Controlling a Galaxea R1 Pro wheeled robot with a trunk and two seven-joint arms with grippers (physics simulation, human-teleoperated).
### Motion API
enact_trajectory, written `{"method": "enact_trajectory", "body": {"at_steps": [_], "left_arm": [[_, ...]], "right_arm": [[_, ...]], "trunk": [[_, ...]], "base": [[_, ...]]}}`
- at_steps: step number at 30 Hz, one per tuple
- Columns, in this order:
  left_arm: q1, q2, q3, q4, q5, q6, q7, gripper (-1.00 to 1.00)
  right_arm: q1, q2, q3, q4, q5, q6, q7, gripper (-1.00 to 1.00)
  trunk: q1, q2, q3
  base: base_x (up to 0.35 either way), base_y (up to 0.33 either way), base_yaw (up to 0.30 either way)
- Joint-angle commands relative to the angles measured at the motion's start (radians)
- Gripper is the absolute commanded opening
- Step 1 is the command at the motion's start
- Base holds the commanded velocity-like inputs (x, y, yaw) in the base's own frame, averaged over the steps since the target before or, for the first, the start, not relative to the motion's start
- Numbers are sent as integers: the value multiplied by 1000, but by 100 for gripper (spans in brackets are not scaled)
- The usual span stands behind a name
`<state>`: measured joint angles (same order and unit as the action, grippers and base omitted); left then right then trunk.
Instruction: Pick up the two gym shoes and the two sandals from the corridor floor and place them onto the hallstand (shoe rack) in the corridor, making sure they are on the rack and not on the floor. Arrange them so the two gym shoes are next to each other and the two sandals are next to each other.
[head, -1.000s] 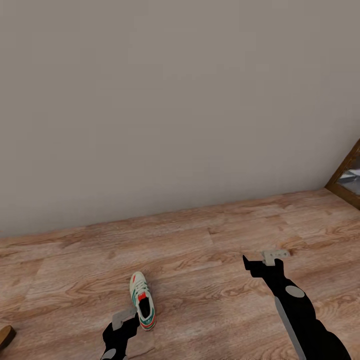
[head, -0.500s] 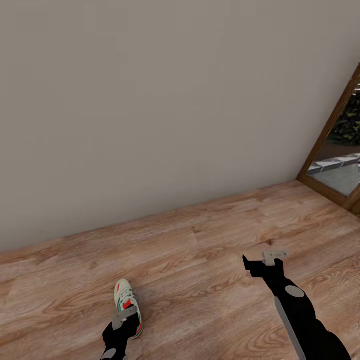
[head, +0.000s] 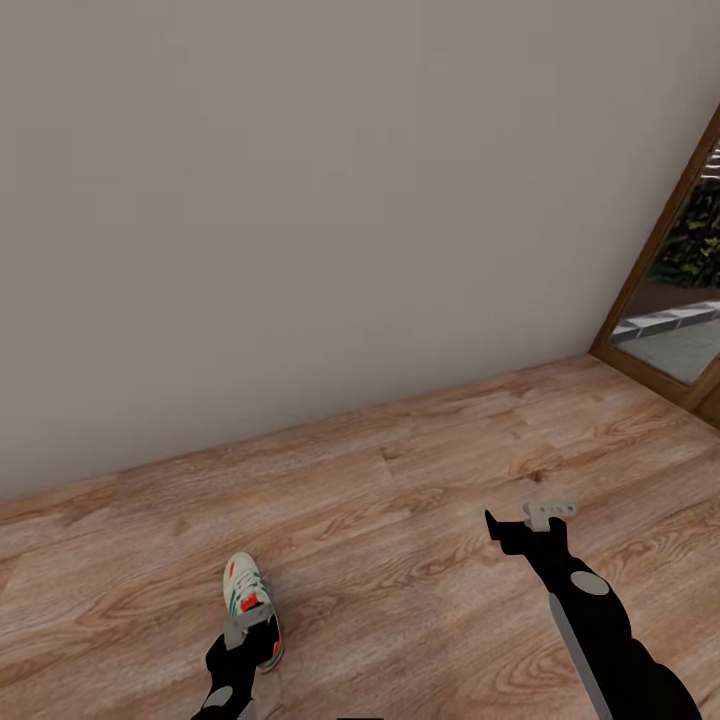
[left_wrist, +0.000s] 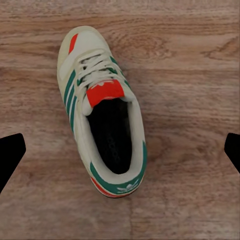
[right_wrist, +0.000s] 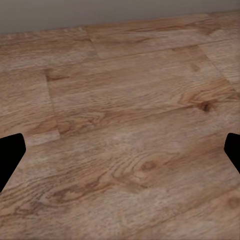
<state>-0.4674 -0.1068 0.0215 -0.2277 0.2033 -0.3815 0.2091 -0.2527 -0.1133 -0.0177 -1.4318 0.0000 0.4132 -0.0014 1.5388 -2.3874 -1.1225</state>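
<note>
One gym shoe (head: 248, 600), cream with green stripes and a red-orange tongue, lies upright on the corridor floor (head: 420, 500) at the lower left of the head view. My left gripper (head: 248, 642) hangs open just above its heel end. In the left wrist view the gym shoe (left_wrist: 102, 110) lies directly below the left gripper (left_wrist: 120, 155), with the black fingertips (left_wrist: 10, 152) spread wide on either side and not touching it. My right gripper (head: 522, 520) is open over bare planks, also seen as right gripper (right_wrist: 120, 150). The sandals and the hallstand are out of view.
A plain grey wall (head: 330, 200) runs across the view, meeting the floor not far beyond the shoe. A wood-framed glass door (head: 665, 300) stands at the right edge.
The camera has turned, so the whole scene slid left and more of the door shows. The shoe now sits closer under my left gripper. A brown object at the left edge has left the view.
</note>
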Motion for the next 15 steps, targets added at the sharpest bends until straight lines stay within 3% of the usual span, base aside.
{"method": "enact_trajectory", "body": {"at_steps": [1,15], "left_arm": [[-1,0,2,-5,3,-4,1,100],[-4,5,2,-95,2,2,10,100]], "right_arm": [[0,0,0,-2,0,5,0,100],[0,0,0,-2,0,5,0,100]], "trunk": [[4,-8,-4],[57,-106,-53]], "base": [[0,0,-2],[0,0,0]]}}
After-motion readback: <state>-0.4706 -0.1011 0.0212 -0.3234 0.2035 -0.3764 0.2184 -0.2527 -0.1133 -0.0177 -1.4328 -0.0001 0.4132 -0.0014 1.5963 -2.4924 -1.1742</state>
